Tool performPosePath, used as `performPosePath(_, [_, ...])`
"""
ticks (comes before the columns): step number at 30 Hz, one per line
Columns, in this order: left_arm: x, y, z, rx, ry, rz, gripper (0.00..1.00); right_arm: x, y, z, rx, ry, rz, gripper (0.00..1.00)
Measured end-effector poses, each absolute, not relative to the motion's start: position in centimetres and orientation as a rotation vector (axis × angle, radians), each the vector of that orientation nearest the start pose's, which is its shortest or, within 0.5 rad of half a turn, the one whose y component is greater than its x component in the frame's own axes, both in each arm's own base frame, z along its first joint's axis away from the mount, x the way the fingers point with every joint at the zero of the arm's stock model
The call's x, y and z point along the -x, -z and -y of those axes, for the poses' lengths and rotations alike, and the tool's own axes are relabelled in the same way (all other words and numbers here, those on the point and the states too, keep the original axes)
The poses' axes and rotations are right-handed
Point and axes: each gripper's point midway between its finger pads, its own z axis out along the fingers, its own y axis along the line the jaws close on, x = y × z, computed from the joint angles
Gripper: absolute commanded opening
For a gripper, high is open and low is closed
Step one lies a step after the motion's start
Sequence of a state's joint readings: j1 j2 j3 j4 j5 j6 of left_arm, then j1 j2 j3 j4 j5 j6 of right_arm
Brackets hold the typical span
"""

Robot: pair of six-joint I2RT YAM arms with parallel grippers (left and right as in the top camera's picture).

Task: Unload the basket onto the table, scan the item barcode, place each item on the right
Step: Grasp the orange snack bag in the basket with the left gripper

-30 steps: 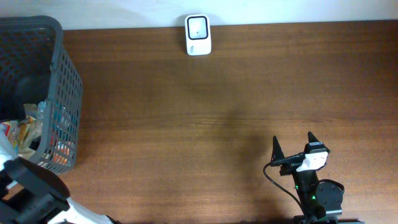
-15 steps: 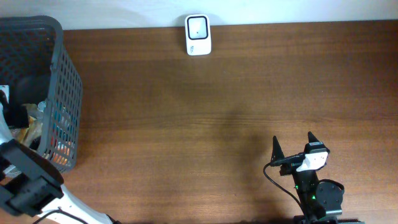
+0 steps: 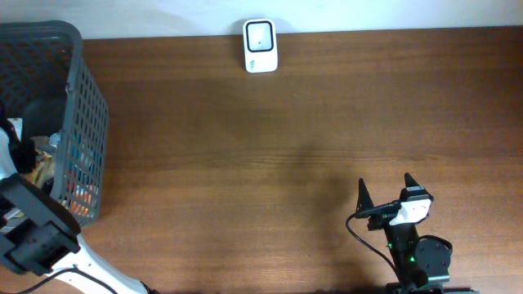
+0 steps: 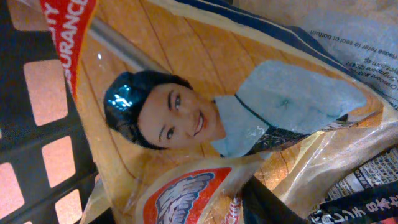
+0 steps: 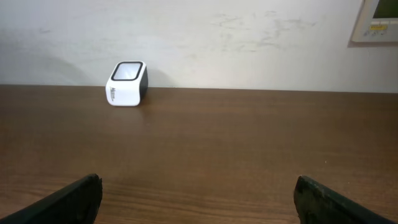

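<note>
In the left wrist view an orange snack bag (image 4: 205, 106) printed with a smiling woman and a red winged logo fills the frame. My left gripper (image 4: 186, 211) is down inside the grey basket (image 3: 82, 90), closing on a fold of this bag; one dark finger (image 4: 270, 205) presses against it. From overhead only the left arm (image 3: 33, 237) shows at the basket's near side. The white scanner (image 3: 261, 45) stands at the table's far edge, also visible as the scanner (image 5: 127, 83) ahead of my right gripper (image 5: 198, 199). That right gripper (image 3: 385, 192) rests open at the near right.
Other packets lie in the basket, one with black-and-white print (image 4: 373, 180) beside the orange bag. The basket's dark mesh wall (image 4: 18, 124) is close on the left. Bare brown wood (image 3: 270, 163) stretches between basket and scanner.
The left arm has reached deeper into the basket and its jaws are closing from wide open onto the bag. The right arm has not moved.
</note>
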State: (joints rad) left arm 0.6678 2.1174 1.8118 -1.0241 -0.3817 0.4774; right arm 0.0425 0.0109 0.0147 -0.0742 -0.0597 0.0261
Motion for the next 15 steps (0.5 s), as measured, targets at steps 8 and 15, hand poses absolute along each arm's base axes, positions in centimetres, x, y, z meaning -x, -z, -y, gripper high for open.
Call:
performPosePath(8, [-32.7, -9.6, -33.9, 0.363, -0.705, -3.04, 0.0, -24.5, -16.0, -2.1, 0.059, -0.101, -1.641, 0.98])
performPosePath(15, [-34.4, -12.5, -34.6, 0.485, -0.7, -2.922, 0.0, -24.5, -16.0, -2.1, 0.059, -0.102, -1.641, 0.98])
